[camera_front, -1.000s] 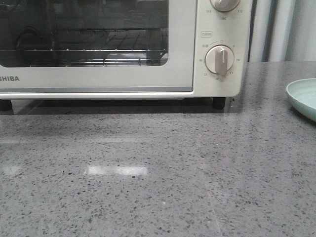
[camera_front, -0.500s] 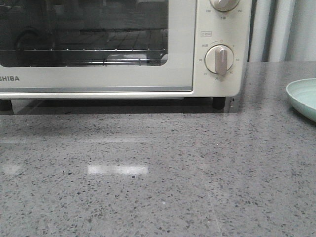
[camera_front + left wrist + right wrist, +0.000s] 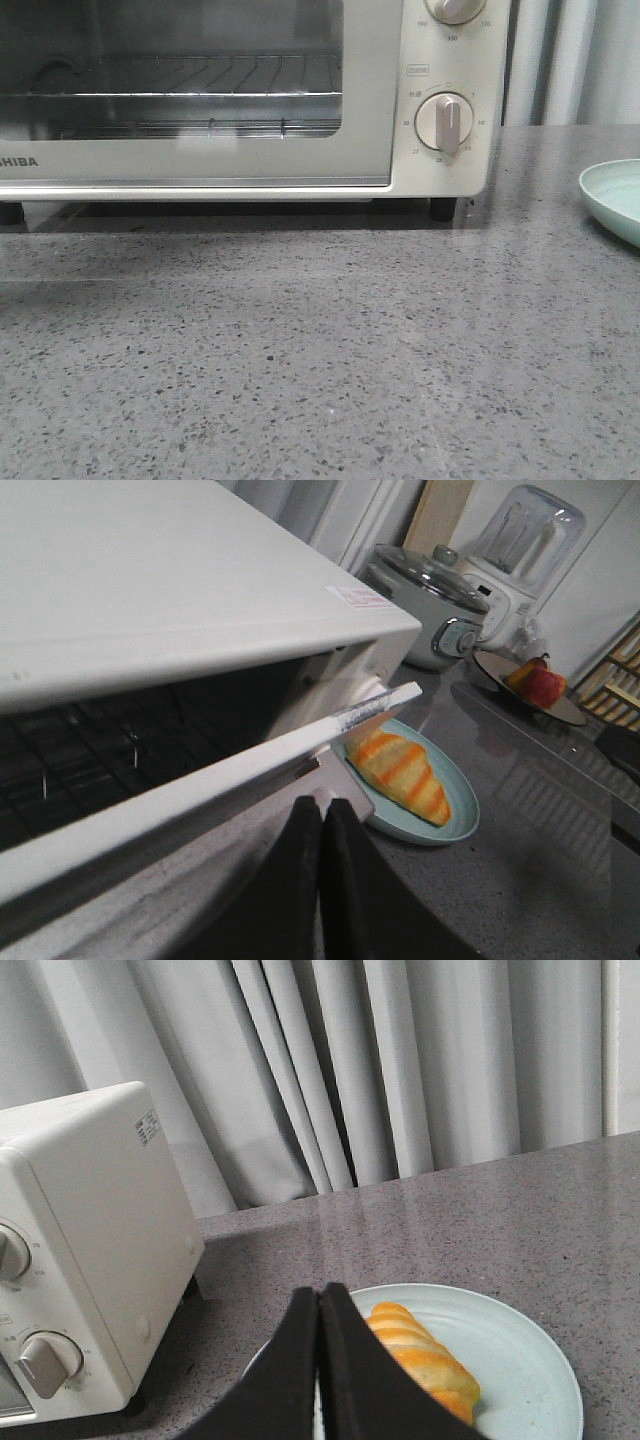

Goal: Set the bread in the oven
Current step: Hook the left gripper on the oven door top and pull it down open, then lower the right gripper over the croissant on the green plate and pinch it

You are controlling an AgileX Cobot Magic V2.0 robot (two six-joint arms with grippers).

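So the thing my next move hangs on: the bread (image 3: 425,1358) is sitting on the pale green plate (image 3: 520,1360) out toward the right edge of the counter (image 3: 320,350), and my right pincer (image 3: 319,1360) is hovering right over the near rim of that plate, with the roll just off to the oven-far side of the fingertips. Its long axis runs at a slant away from the pincer, one tapered end close to the tips and the other pointing back toward the plate's near right side, so I'd want to rotate the wrist to close across the roll rather than along it. The right arm is clearly the nearer one. Both pincers are pressed together with nothing in them. The left pincer (image 3: 320,880) is up by the oven (image 3: 300,100), right at the top edge of the door (image 3: 200,790), which is tilted partly open; I think the tips are touching or hooked on the door's edge, but that angle is too tight for me to be sure. The counter is grey speckled stone, glossy, and bare in front of the oven. Behind it are grey curtains (image 3: 400,1070), and off past the plate a rice cooker (image 3: 425,605), a blender (image 3: 520,560) and a dish with fruit (image 3: 535,680), all well apart from the plate.
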